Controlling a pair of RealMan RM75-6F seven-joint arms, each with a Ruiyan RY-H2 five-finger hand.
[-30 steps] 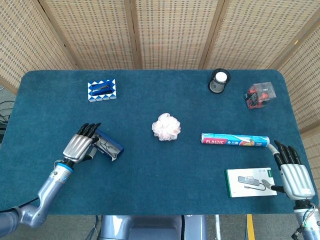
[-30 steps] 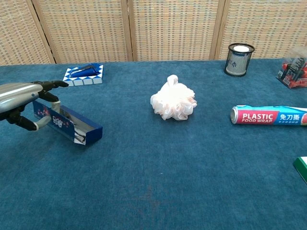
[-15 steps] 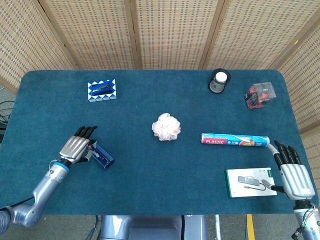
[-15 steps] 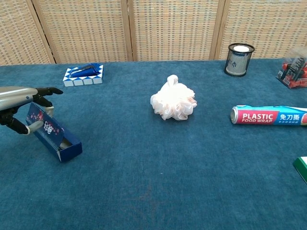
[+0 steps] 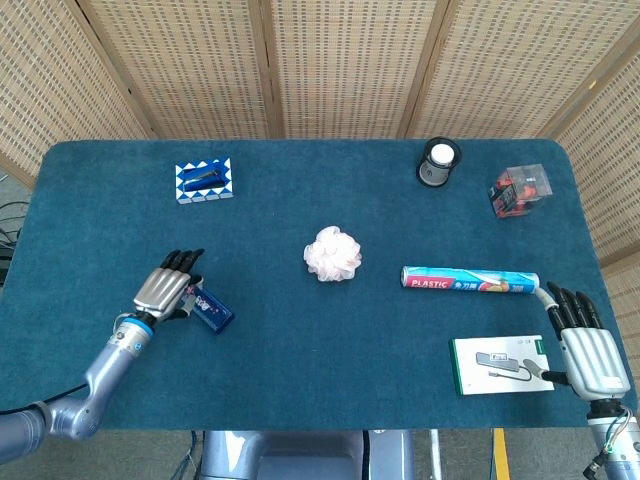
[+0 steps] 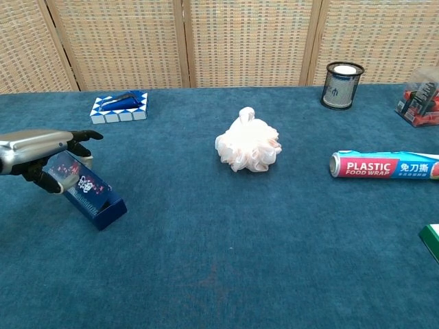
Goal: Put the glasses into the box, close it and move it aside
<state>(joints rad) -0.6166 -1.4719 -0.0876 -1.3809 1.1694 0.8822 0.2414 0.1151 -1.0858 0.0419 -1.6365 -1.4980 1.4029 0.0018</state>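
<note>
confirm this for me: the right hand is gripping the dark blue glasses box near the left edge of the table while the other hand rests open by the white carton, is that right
Not quite: the left hand is letting go of the dark blue glasses box, as the head view shows. The right hand is the one resting open beside the white carton.

The bath pouf (image 5: 332, 253) sits at the table's (image 5: 300, 400) centre; from it, the box (image 5: 208, 308) lies at eight o'clock, under the left hand (image 5: 167, 291); the patterned tray (image 5: 204, 181) at ten o'clock; the mesh cup (image 5: 438, 162) at one o'clock; the clear case (image 5: 519, 189) right of the cup; the wrap roll (image 5: 470, 280) at three o'clock; the carton (image 5: 501, 364) before the roll, beside the right hand (image 5: 587, 350).
</note>
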